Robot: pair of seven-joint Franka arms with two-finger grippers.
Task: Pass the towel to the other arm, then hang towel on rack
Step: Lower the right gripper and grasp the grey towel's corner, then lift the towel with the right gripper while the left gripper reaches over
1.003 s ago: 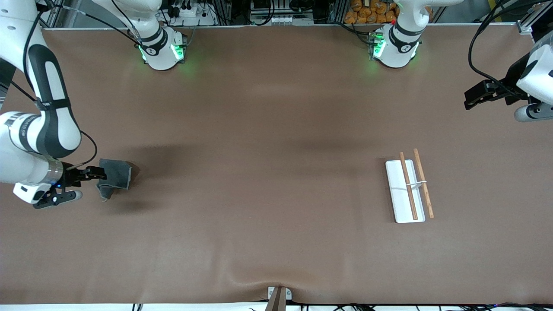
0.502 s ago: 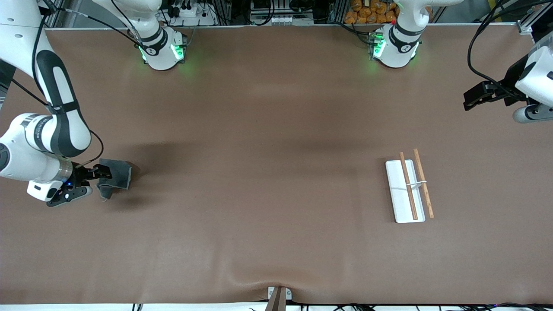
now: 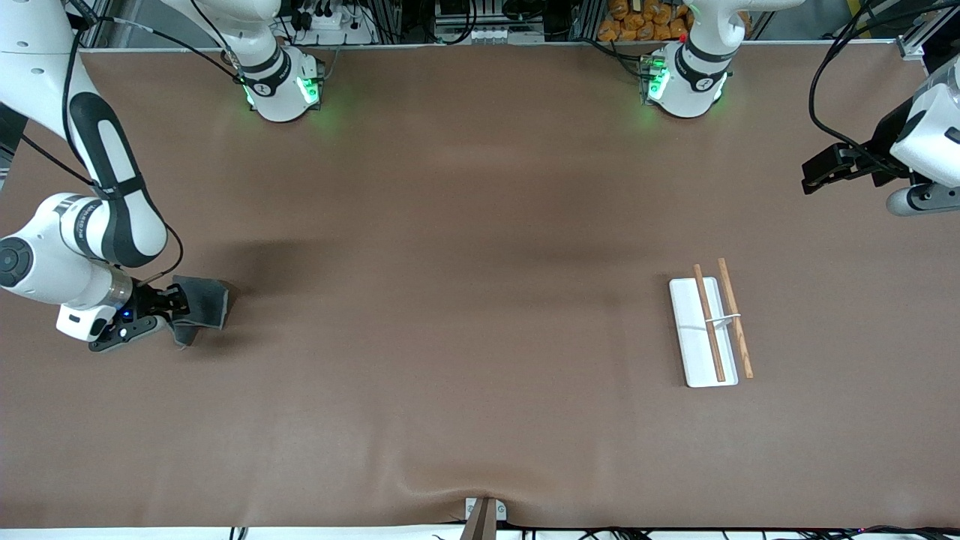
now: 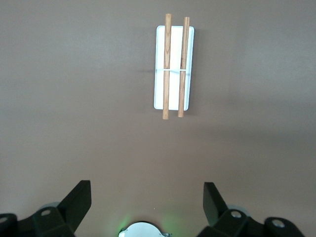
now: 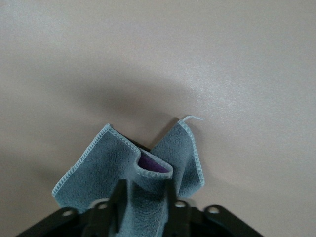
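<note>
front view: the right gripper (image 3: 171,306) is closing on the towel (image 3: 201,304), well apart from the rack (image 3: 709,330), toward the right arm's end of the table (image 3: 465,337). the left gripper (image 3: 817,166) waits over the table past the rack.

left wrist view: its fingers (image 4: 76,202) are spread apart, rack (image 4: 174,69) below.

right wrist view: the towel (image 5: 143,173) rests between the closing fingers (image 5: 116,197).

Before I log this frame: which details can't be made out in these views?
- Front view: the right gripper covers the edge of the towel.
- Right wrist view: the towel's fold runs off the picture's edge, fingertips hidden by cloth.
- Front view: the rack's height is not readable from above.
</note>
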